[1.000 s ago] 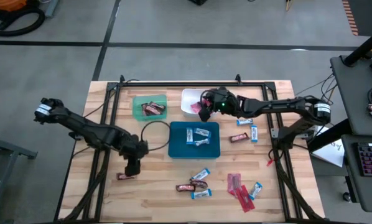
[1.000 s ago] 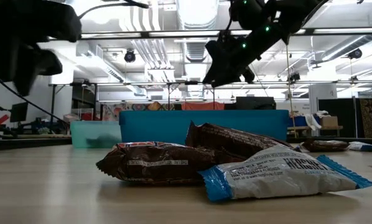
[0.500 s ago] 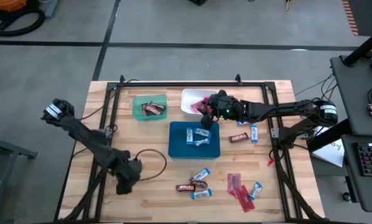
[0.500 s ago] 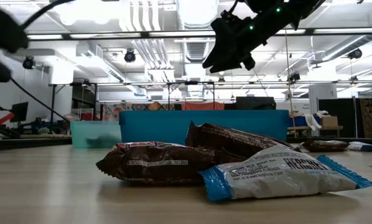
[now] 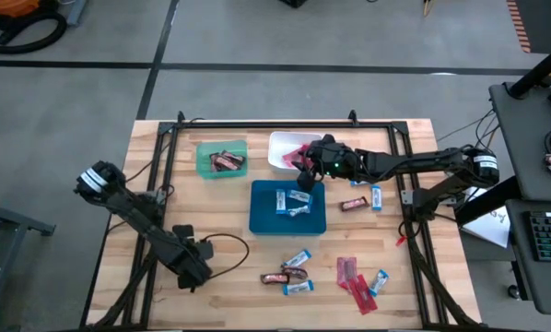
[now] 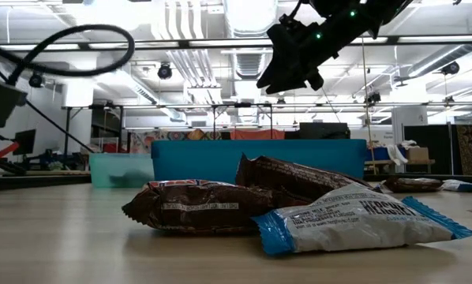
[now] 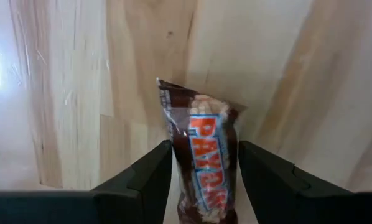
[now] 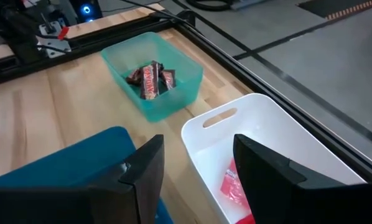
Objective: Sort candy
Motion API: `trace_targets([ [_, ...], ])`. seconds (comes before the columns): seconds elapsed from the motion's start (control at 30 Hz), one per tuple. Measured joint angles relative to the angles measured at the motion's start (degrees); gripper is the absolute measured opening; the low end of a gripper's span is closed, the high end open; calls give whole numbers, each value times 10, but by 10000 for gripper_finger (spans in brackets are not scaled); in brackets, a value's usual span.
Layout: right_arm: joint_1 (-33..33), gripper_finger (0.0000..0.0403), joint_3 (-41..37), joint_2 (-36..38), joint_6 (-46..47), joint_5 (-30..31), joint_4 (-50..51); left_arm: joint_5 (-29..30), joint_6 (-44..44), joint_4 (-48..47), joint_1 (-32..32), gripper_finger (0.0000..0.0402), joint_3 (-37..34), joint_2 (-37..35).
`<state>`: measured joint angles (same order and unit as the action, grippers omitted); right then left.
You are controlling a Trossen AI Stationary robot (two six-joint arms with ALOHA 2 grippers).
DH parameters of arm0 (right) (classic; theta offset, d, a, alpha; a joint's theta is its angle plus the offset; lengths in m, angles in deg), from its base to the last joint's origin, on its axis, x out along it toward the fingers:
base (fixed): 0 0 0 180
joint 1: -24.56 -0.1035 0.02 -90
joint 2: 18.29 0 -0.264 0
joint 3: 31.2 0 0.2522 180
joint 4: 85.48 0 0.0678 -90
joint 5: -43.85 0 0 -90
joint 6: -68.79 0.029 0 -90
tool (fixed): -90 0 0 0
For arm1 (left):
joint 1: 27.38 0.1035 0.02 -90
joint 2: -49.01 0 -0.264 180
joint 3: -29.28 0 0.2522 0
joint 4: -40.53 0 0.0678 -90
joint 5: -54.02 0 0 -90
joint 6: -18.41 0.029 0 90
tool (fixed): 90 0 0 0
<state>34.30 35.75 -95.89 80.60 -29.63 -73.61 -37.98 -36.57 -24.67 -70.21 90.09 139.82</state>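
Between the fingers of your left gripper (image 7: pixel 201 180) lies a dark brown bar (image 7: pixel 201 158) with orange lettering, flat on the wooden table (image 7: pixel 61 93); the jaws stand apart on either side of it with bare wood showing in the gaps, so nothing is clamped, and you cannot tell whether the pads touch the wrapper. From above, that gripper (image 5: pixel 194 274) sits low near the table's front left. Your right gripper (image 8: pixel 195 168) hangs open and empty over the corner where the white tray (image 8: pixel 285 140) meets the blue tray (image 8: pixel 61 162); just ahead of its fingers a red packet (image 8: pixel 236 186) lies in the white tray, and farther ahead the green tray (image 8: pixel 180 87) holds brown bars (image 8: pixel 150 79). Well off from both grippers, toward the front edge, you have loose candy (image 5: pixel 298 272) left: brown bars, blue-and-white bars and red packets (image 5: pixel 354 277), with more blue-and-white bars (image 5: pixel 292 201) inside the blue tray and three pieces (image 5: pixel 363 198) beside it.
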Motion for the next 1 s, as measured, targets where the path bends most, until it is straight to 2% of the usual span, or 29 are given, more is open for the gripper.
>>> trace_targets([
  [0.23,-2,184,0,0,-2,0,0,-4,2,3,0,156,2,20],
  [0.53,-10,180,0,5,-4,-2,5,1,0,6,1,85,0,-11],
  [0.73,-28,176,0,45,-14,-2,23,1,0,7,8,85,0,-39],
  [0.8,-34,176,0,59,-16,-2,32,22,1,6,16,86,3,-57],
  [1.0,-58,174,0,83,-29,-2,37,132,47,2,62,86,29,-137],
])
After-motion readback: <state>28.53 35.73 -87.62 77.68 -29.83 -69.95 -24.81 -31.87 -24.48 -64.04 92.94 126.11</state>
